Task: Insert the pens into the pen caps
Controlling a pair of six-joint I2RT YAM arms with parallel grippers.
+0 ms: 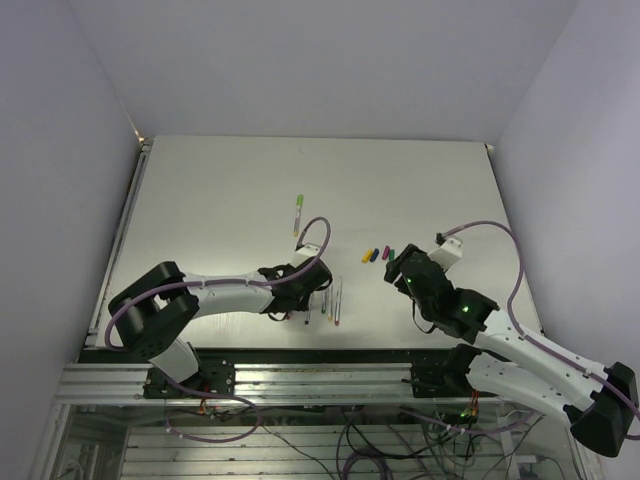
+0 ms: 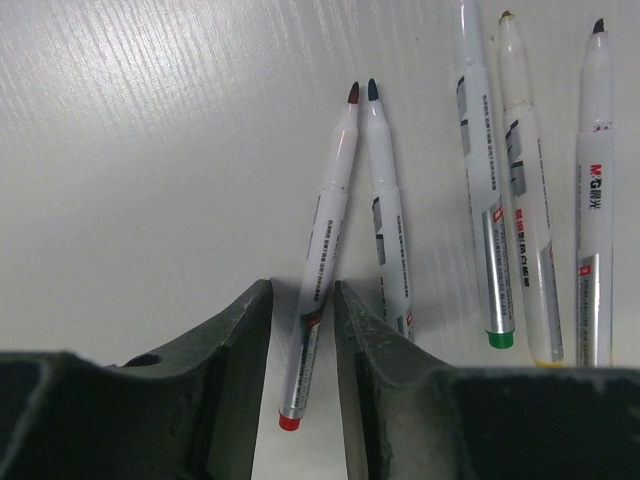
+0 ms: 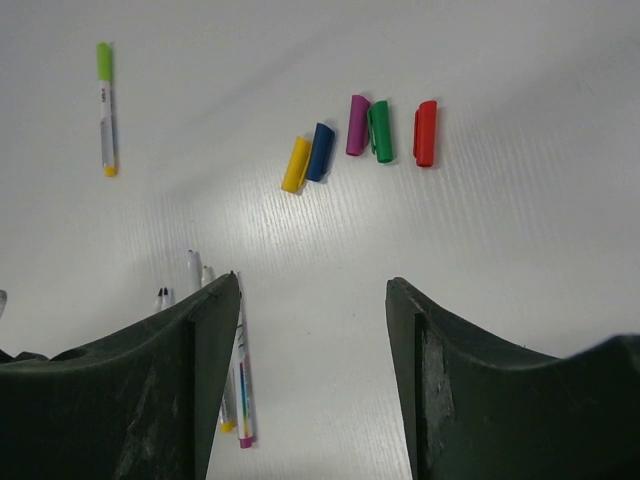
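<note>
So the left gripper point(image 2: 302, 292) is down over the red-ended pen point(image 2: 335, 180), fingers a bit apart with the pen's lower half lying in the gap. There's bare table point(image 2: 150, 180) on both sides of it, so it's straddling, not pinching. That pen runs nearly bottom-to-top in the left wrist view, leaning slightly right, dark tip up, red end at the bottom. A blue-tipped pen point(image 2: 388, 230) lies just beside it, leaning the other way, so the two tips nearly meet. Three more pens sit at the right of the frame, close to vertical, tips up: a green-ended pen point(image 2: 480, 200), a yellow-ended pen point(image 2: 530, 220), and a far-right pen point(image 2: 594, 200) whose end is hidden. The right gripper point(image 3: 312, 285) is spread wide with nothing in it. Upper centre of its view is a row of caps: yellow cap point(image 3: 296, 165), blue cap point(image 3: 320, 152), purple cap point(image 3: 358, 125), green cap point(image 3: 380, 132), red cap point(image 3: 425, 133). All lie roughly upright in frame, with yellow and blue tilted right. A lime-capped pen point(image 3: 105, 108) lies well apart at upper left, cap end up.
</note>
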